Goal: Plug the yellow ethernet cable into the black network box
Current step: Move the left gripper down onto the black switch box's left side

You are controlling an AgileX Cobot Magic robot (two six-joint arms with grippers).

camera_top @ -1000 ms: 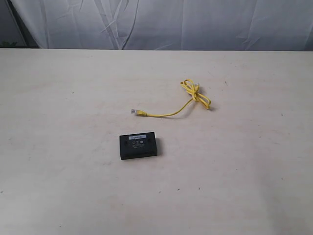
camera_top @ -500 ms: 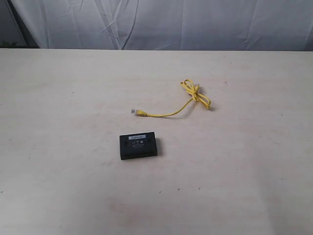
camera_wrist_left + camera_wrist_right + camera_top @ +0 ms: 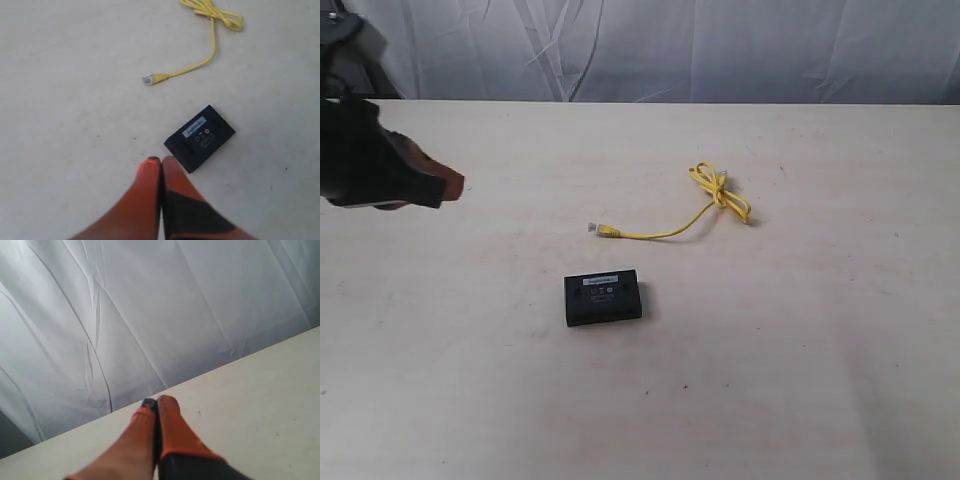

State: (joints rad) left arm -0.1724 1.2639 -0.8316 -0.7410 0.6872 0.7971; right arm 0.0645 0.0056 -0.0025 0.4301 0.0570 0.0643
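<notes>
The black network box (image 3: 603,297) lies flat on the counter (image 3: 800,360), white label up. The yellow ethernet cable (image 3: 670,235) lies apart, unplugged: its clear plug at the box's 12 o'clock, its knotted loop between 1 and 2 o'clock

Exterior high above table (image 3: 800,380); left wrist downward, same black network box (image 3: 603,297); right wrist toward curtain (image 3: 175,305).

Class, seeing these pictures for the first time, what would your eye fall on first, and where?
The bright yellow cable stands out most, lying near the middle of the pale table with a knotted loop at its far end. A small black box sits just nearer the camera, apart from the plug. At the left edge, an orange-and-black claw hangs above the table, shut.
</notes>
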